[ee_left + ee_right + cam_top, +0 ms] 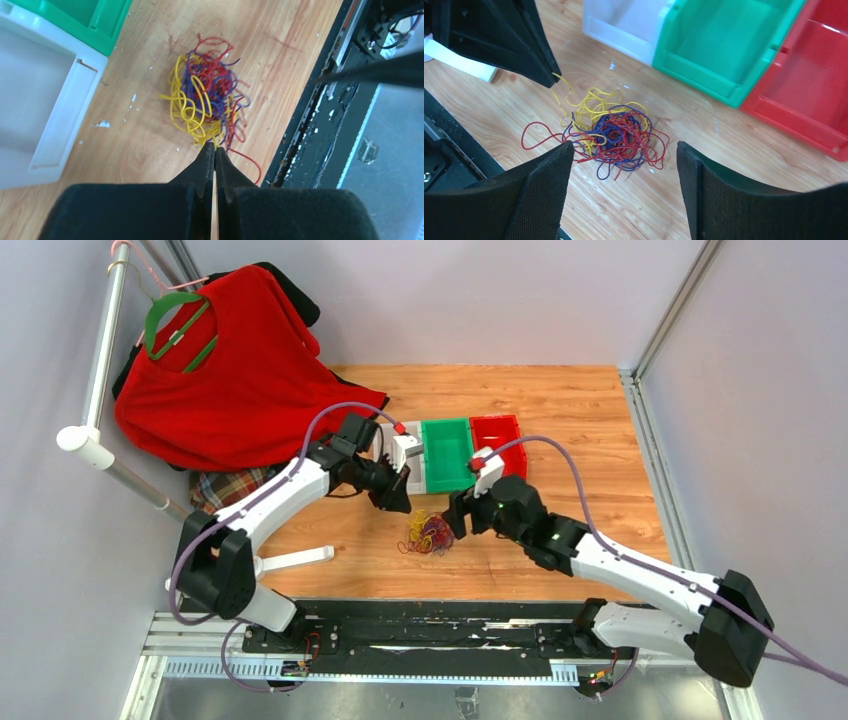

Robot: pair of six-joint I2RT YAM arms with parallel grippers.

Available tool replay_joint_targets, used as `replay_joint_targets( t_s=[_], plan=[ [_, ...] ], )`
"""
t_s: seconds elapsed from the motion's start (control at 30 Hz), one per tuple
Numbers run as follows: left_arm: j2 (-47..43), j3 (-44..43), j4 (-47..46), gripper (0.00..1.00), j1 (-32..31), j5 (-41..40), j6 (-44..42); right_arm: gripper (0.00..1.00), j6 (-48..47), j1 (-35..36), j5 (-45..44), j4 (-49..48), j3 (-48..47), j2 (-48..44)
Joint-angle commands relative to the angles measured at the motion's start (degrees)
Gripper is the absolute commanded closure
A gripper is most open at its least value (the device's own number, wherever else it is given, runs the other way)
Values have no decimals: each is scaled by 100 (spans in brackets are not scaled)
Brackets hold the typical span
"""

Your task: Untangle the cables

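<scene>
The cables (428,533) lie in one loose knot of yellow, red and dark blue-purple strands on the wooden bench (580,420). They sit on the near side of the green bin (447,453), a little apart from its front wall.

The left claw (551,82) hangs off the green bin's near left corner, with its fingers pressed together. A single yellow strand rises from the knot to its tip, pinched there. In the left wrist view the closed tips meet at the edge of the tangle.

The right claw (624,147) is in front of the green bin, nearer to it than the knot. Its fingers are spread wide and hold nothing, and the tangle shows between them.

A white bin (624,35) touches the green bin's left side. A red bin (794,115) touches its right side.
</scene>
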State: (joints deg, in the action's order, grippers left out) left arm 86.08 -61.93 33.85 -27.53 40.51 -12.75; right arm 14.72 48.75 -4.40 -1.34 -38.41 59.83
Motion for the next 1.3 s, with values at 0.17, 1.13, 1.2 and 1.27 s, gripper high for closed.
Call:
replay_joint_targets(
  t_s=[0.17,1.13,1.2,1.27],
  plan=[
    [-839,-253,607,99,-42,-219,857,26,86,998,-866,-1181,-553,900],
    [-1374,-1015,1360,99,-51,998,1312,31,422,1148,-1073,-2473,-393,1364],
    [-1375,-1055,1434,99,-55,979,1260,33,494,1130,-1052,-2567,-236,1206],
    [-1375,-1118,1511,99,-59,976,1203,33,578,1088,-1022,-2682,-35,1055]
  ],
)
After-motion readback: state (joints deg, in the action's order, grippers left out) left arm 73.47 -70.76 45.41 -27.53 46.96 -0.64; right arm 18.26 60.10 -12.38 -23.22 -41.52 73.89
